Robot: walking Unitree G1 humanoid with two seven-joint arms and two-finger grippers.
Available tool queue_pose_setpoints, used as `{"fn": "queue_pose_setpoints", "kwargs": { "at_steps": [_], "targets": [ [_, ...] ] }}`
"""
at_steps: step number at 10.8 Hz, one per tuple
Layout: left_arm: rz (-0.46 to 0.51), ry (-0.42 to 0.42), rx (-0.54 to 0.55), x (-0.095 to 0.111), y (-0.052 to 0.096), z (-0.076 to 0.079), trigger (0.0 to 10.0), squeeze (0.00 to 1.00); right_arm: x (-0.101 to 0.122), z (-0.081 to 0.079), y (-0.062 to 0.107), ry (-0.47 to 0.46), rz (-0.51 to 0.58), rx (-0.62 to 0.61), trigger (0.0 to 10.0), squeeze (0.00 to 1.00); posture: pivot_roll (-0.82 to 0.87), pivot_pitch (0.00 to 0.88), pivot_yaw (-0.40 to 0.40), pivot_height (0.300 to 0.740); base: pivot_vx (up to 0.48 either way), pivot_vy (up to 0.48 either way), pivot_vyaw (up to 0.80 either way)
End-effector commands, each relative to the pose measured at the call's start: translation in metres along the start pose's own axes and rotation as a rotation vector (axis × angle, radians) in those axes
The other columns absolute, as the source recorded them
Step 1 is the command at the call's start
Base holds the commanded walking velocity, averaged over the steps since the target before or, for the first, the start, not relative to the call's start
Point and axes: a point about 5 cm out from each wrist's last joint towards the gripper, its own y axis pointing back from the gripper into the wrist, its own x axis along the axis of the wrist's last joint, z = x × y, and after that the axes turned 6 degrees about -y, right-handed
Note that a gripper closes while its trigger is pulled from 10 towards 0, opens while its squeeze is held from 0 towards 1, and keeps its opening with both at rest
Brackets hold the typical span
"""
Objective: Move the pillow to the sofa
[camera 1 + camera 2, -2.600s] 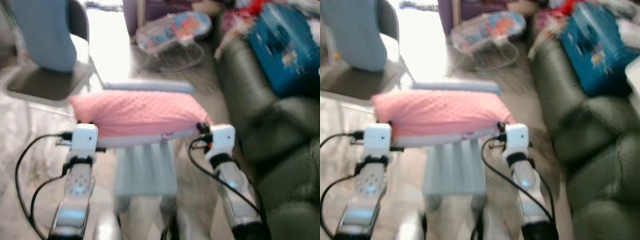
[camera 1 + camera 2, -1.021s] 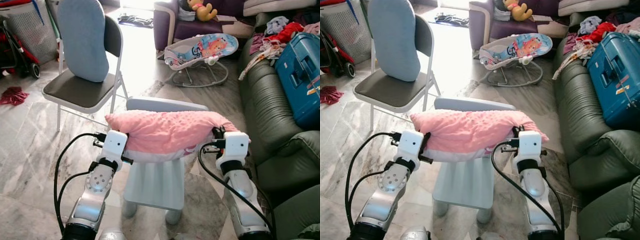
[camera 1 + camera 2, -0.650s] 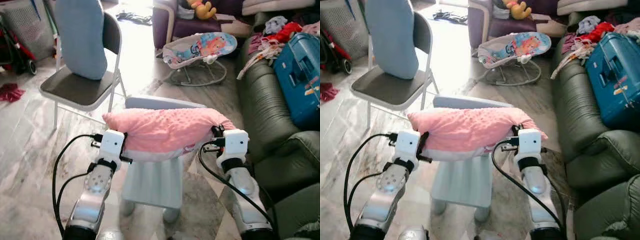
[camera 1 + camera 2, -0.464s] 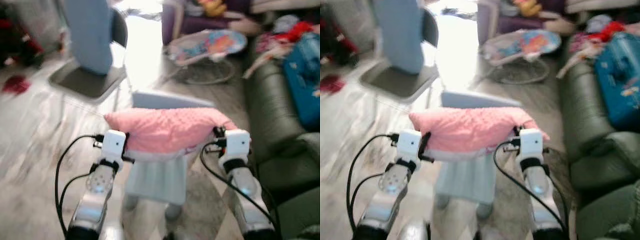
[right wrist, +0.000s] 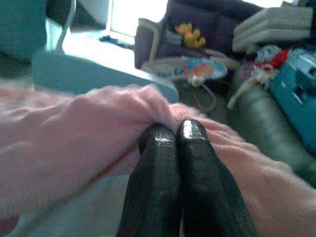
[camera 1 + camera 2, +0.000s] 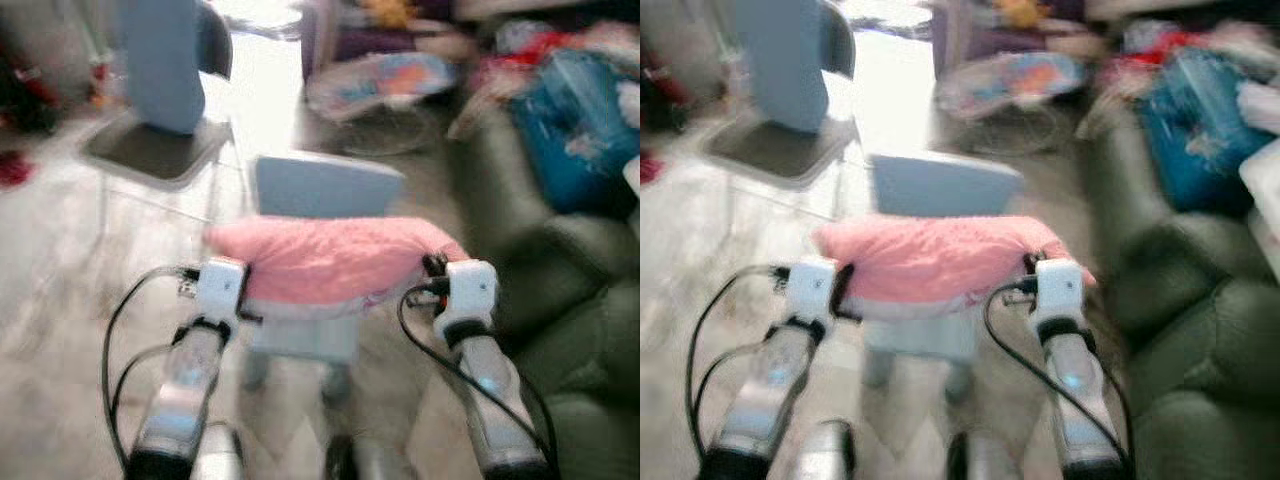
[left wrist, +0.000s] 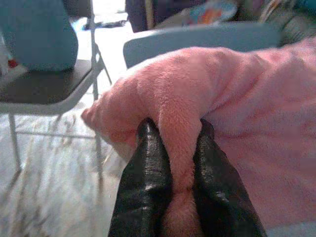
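We hold the pink pillow (image 6: 330,260) in the air between both arms, left gripper (image 7: 174,132) pinching a fold of its left end, right gripper (image 5: 177,132) closed on its right end, small chair (image 6: 322,190) just beyond, sofa (image 6: 560,300) to our right.

**Item Count**

One pink pillow (image 6: 330,260). Two tools: left tool (image 7: 174,148), right tool (image 5: 173,136). One small pale-blue chair (image 6: 322,190). One folding chair (image 6: 160,150). One blue cushion (image 6: 160,60). One green sofa (image 6: 560,290). One blue suitcase (image 6: 575,125). One baby bouncer (image 6: 385,85).
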Motion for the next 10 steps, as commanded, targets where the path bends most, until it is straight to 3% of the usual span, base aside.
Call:
{"fn": "queue_pose_setpoints", "kwargs": {
  "at_steps": [1, 2, 6, 10],
  "targets": [
    [-0.01, 0.012, -0.002, -0.003, 0.0039, 0.0014, 10.0, 0.0, 0.01, -0.0027, -0.0066, 0.003, 0.034, 0.021, 10.0, 0.0, -0.03, 0.071, -0.082, 0.74, -0.386, 0.0, 0.0],
    [-0.01, 0.016, -0.003, -0.0026, 0.0037, 0.0018, 10.0, 0.0, 0.0103, -0.0025, -0.0068, 0.006, 0.034, 0.022, 10.0, 0.0, -0.03, 0.072, -0.084, 0.74, -0.375, 0.0, 0.0],
    [0.003, 0.036, 0.008, 0.0001, 0.0018, -0.0003, 10.0, 0.0, 0.0097, -0.0028, -0.0062, 0.012, 0.026, 0.021, 10.0, 0.0, -0.03, 0.075, -0.084, 0.74, 0.0, 0.0, 0.0],
    [0.0, 0.064, 0.016, 0.0004, -0.0003, -0.0033, 10.0, 0.0, 0.0085, -0.0033, -0.0068, 0.016, 0.014, 0.023, 10.0, 0.0, -0.03, 0.081, -0.085, 0.74, 0.0, 0.0, -0.7]
  ]
}}
